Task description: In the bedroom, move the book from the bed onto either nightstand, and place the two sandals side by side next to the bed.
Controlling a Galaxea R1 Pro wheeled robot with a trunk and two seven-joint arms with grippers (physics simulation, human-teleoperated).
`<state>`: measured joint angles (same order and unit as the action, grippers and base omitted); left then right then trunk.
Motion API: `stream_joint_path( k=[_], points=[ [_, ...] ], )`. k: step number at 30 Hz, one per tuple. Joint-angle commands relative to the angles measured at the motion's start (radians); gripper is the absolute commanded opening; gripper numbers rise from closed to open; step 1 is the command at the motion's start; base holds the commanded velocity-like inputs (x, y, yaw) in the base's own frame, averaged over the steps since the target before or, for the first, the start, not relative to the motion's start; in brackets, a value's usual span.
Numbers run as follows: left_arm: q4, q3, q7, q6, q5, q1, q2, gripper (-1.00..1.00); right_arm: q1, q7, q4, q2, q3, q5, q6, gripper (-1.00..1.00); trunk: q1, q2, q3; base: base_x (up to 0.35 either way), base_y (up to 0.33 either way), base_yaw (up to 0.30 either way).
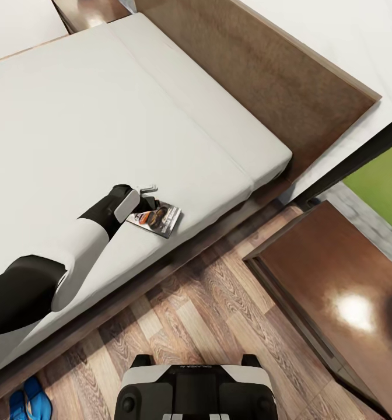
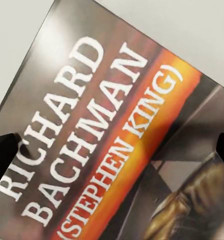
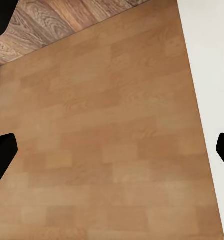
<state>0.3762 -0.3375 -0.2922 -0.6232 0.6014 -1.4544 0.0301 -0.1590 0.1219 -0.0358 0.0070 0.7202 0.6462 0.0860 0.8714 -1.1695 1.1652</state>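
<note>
The book (image 1: 159,217) lies flat on the white mattress of the bed (image 1: 73,116), close to its near edge. The left gripper (image 1: 148,202) is right over the book's far end, its fingers spread wide to either side and nothing clamped between them. The left wrist view reads the cover: "RICHARD BACHMAN (STEPHEN KING)". A nightstand (image 1: 336,280) stands across a strip of plank floor (image 1: 202,315). The 2 sandals (image 1: 25,401) lie beside the bed frame. The right gripper (image 3: 112,150) is spread wide over a pale wooden panel (image 3: 102,150).

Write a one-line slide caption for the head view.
Left hand reaches the book near the mattress edge of the bed, nightstand alongside.
</note>
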Motion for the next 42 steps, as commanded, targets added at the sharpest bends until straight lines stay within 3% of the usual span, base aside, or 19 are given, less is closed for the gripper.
stream_joint_path(
  k=[1,42],
  points=[
    [-0.024,-0.006,-0.008,-0.003,0.015,0.000,-0.001,1.00,-0.001,0.002,-0.001,0.001,0.008,0.006,0.003,1.00,0.000,0.000,0.000,-0.014,0.000,0.000],
    [-0.024,-0.006,-0.008,-0.003,0.015,0.000,-0.002,1.00,-0.001,0.002,-0.001,0.001,0.008,0.006,0.003,1.00,0.000,0.000,0.000,-0.034,0.000,0.000]
  ],
)
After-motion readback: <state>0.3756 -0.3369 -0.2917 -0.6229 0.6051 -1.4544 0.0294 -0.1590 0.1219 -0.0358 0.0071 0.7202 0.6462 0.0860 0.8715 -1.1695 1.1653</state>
